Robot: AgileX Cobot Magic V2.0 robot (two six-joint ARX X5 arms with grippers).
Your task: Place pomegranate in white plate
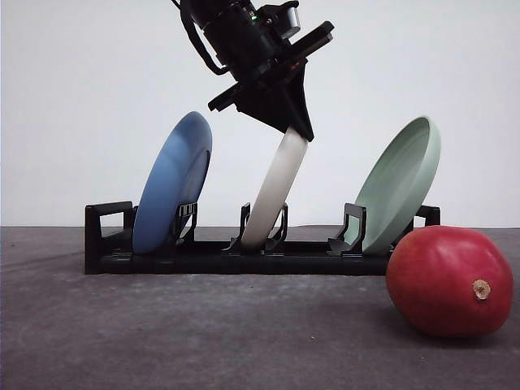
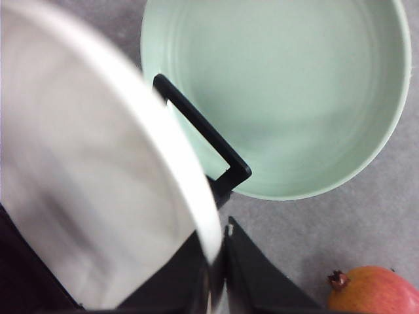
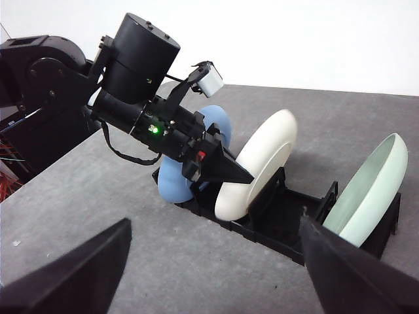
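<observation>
The left arm's fingers [image 1: 296, 130] are closed on the top rim of the white plate [image 1: 275, 195], one finger on each face of the rim, as the left wrist view shows close up. The plate stands on edge, tilted, in the middle slot of a black rack [image 1: 244, 256] directly below the fingers. A blue plate [image 1: 172, 183] leans in the slot to one side of them, and a pale green plate [image 1: 398, 185] leans in the slot on the other side. The pomegranate [image 1: 449, 281] lies on the grey counter [image 1: 203, 333], well below the left fingers and beyond the green plate, just in front of the rack's end, its tan stem nub turned toward the front camera. The right arm's fingers [image 3: 216, 268] are spread wide apart and hold nothing; the rack and all three plates lie beyond and between them.
</observation>
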